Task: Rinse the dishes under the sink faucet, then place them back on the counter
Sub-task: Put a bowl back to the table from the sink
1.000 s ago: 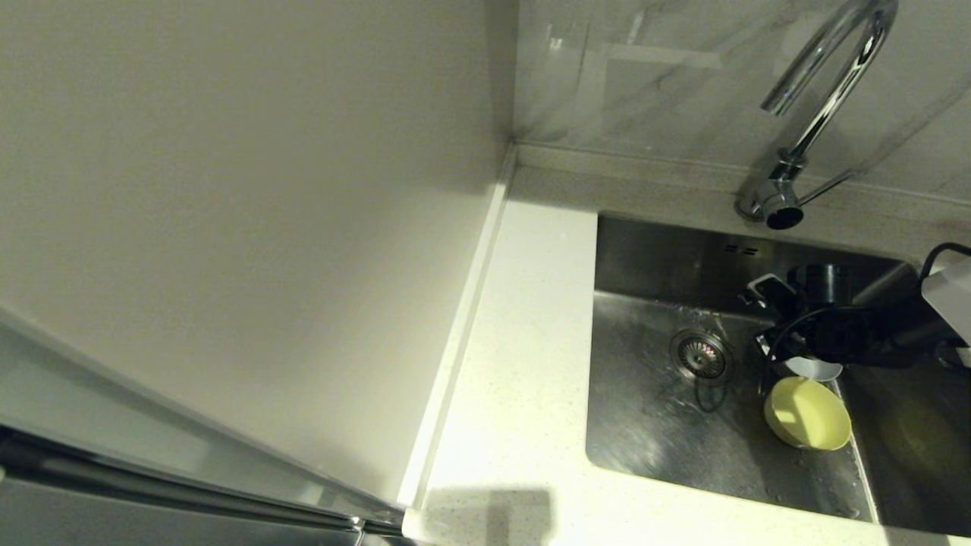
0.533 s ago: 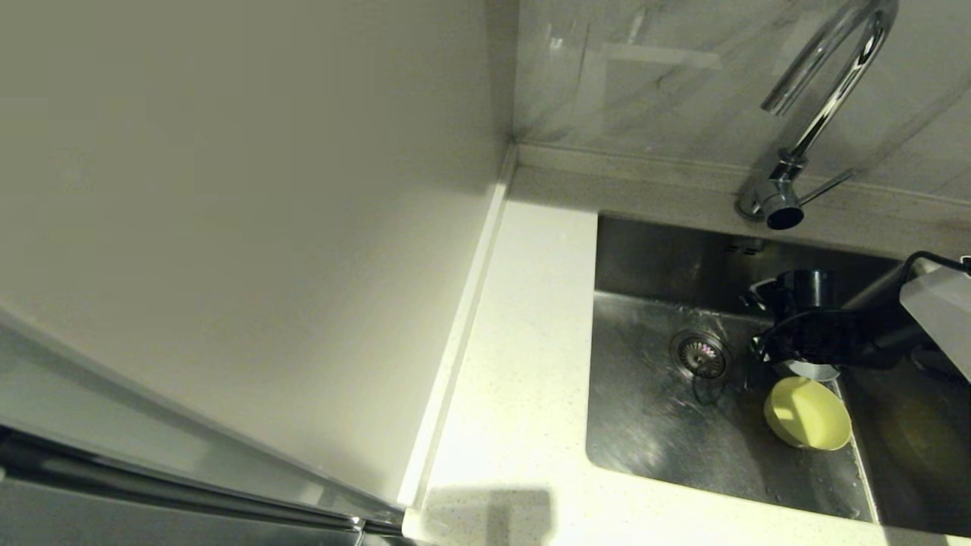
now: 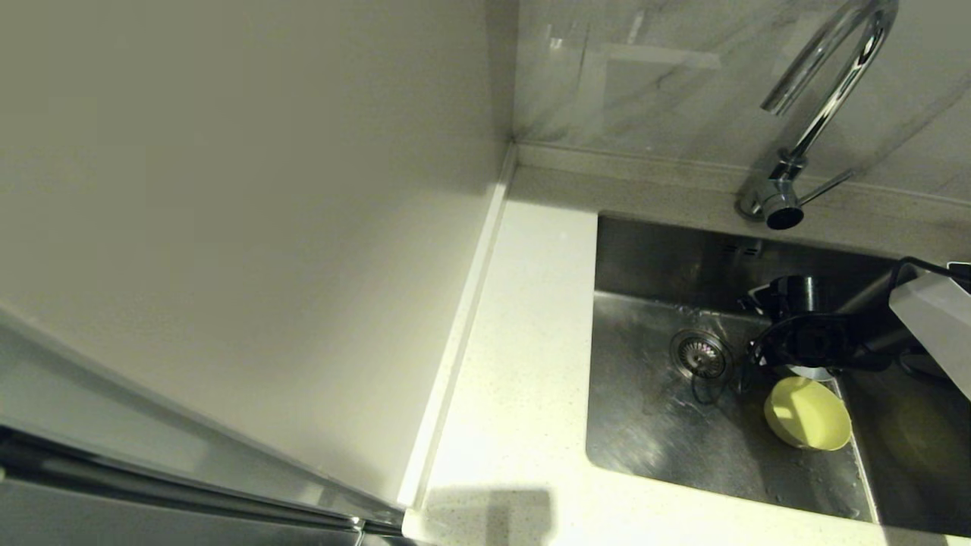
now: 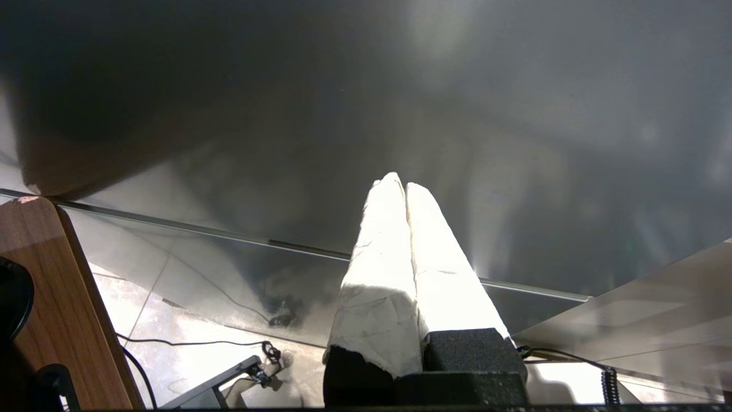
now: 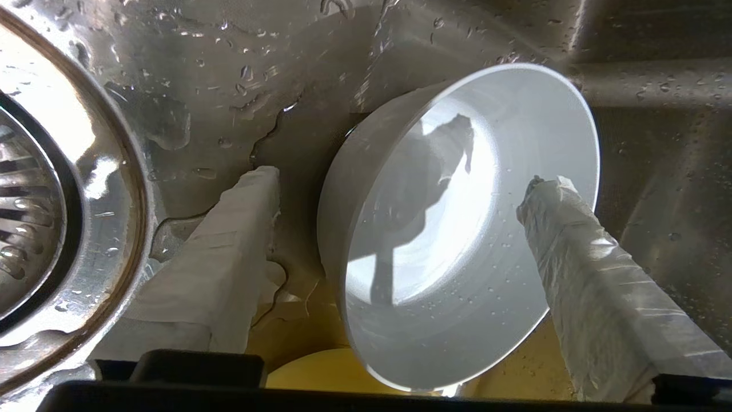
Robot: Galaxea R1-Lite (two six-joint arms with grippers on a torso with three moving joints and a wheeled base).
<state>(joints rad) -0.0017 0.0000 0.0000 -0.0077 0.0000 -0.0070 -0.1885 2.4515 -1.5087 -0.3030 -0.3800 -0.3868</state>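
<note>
My right gripper (image 5: 403, 177) is down in the sink (image 3: 652, 425), open, beside the drain strainer (image 3: 701, 354). Its taped fingers (image 5: 229, 257) straddle a pale blue-grey bowl (image 5: 457, 246): one is outside the wall and the other is over the inside near the far rim. That wet bowl is tilted and leans on the yellow-green bowl (image 3: 807, 413). In the head view only a sliver of the pale bowl (image 3: 815, 372) shows under the gripper (image 3: 800, 345). The chrome faucet (image 3: 819, 98) stands behind the sink. No pink bowl is in view. My left gripper (image 4: 400, 184) is shut on nothing, parked away from the sink.
The off-white counter (image 3: 516, 341) runs along the sink's left side and front edge. A plain wall panel (image 3: 250, 227) rises on its left. Water drops cover the steel floor (image 5: 217, 68) around the strainer (image 5: 34, 189).
My right arm has shifted a little to the left and lowered over the pale bowl, which it now covers more. The yellow-green bowl has not moved.
</note>
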